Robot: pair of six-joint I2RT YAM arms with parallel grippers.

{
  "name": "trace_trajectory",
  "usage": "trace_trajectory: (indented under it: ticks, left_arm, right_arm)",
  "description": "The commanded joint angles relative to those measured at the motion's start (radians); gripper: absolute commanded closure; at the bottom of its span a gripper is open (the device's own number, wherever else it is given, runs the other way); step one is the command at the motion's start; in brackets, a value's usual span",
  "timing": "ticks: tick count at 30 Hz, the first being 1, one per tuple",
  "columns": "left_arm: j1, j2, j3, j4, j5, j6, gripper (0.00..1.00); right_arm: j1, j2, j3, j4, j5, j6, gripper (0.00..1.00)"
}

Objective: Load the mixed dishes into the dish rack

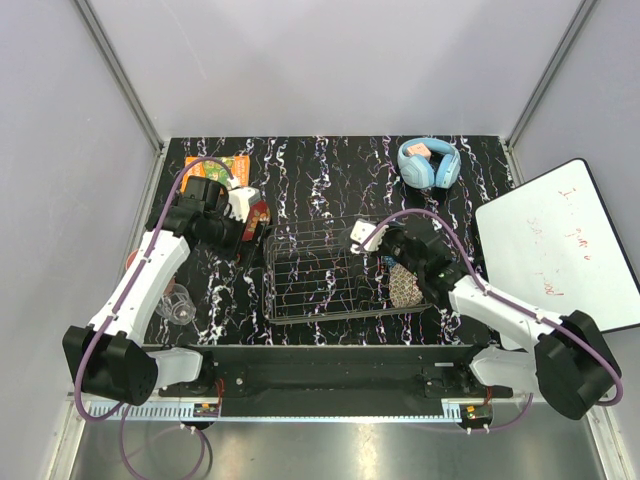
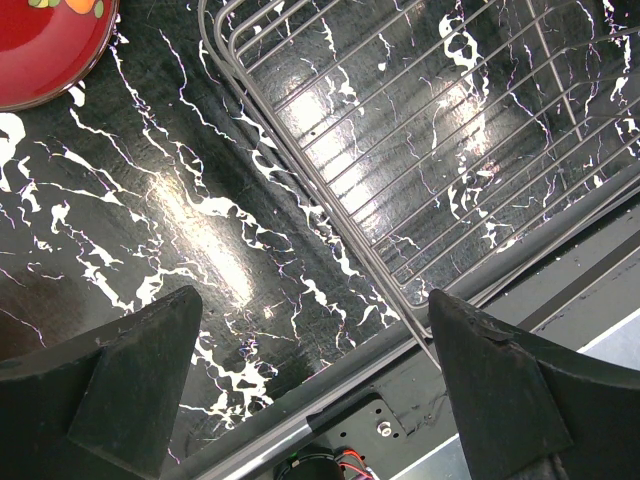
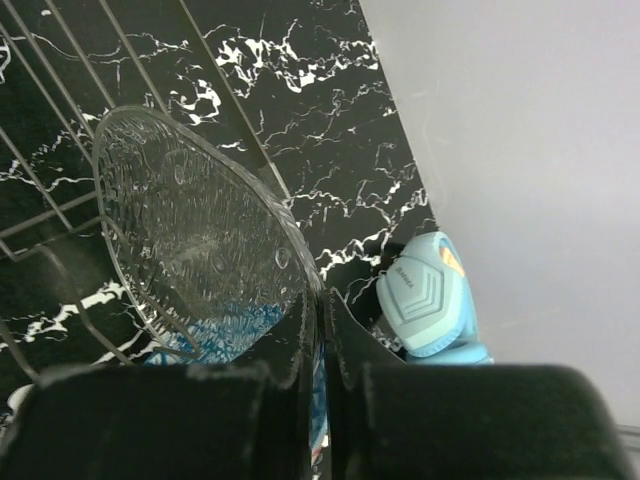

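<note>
Pinching the glass bowl's (image 3: 200, 230) rim with the right hand (image 3: 322, 330), on edge over the rack's (image 1: 330, 270) right end, likely just inside. Lower slowly, slot between wires, loosen only once seated. Hold the left hand (image 2: 312, 310), spread above the counter (image 2: 200, 200) beside the rack, clear.

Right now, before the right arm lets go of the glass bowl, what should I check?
1. Right jaws pinching the clear glass bowl by its rim: ok.
2. Bowl over the dish rack wires: ok.
3. Bowl resting on the wires: cannot tell.
4. Left jaws open, empty, beside the rack: ok.
5. The glossy red plate outside the rack: ok.
6. The light blue headphones apart from the bowl: ok.
</note>
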Motion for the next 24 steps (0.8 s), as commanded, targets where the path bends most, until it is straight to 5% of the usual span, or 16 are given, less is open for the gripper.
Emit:
trace_trajectory:
  ticks: [1,8,9,15,20,22,24]
  left_arm:
    - [0.004,-0.014,0.011,0.027,0.024,0.000,0.01]
    - [0.004,-0.011,0.014,0.026,0.015,0.008,0.01]
    - [0.004,-0.011,0.020,0.027,0.007,0.009,0.01]
    - [0.004,-0.014,0.057,0.017,-0.010,0.014,0.01]
    - [0.013,-0.011,0.094,0.006,-0.057,0.028,0.01]
    - [0.028,-0.008,0.123,0.012,-0.089,0.026,0.01]
    - [0.065,0.009,0.157,0.018,-0.143,0.014,0.01]
  right_arm:
    - [0.012,0.006,-0.016,0.043,0.014,0.100,0.91]
    - [0.013,0.003,-0.034,0.066,0.069,0.170,0.77]
    - [0.013,0.002,-0.033,0.064,0.085,0.181,0.67]
    - [0.027,-0.062,-0.011,0.038,0.134,0.245,0.49]
    - [0.033,-0.141,0.061,-0.012,0.181,0.319,0.23]
    - [0.033,-0.144,0.142,-0.071,0.198,0.386,0.00]
    - [0.033,-0.116,0.263,-0.162,0.256,0.495,0.00]
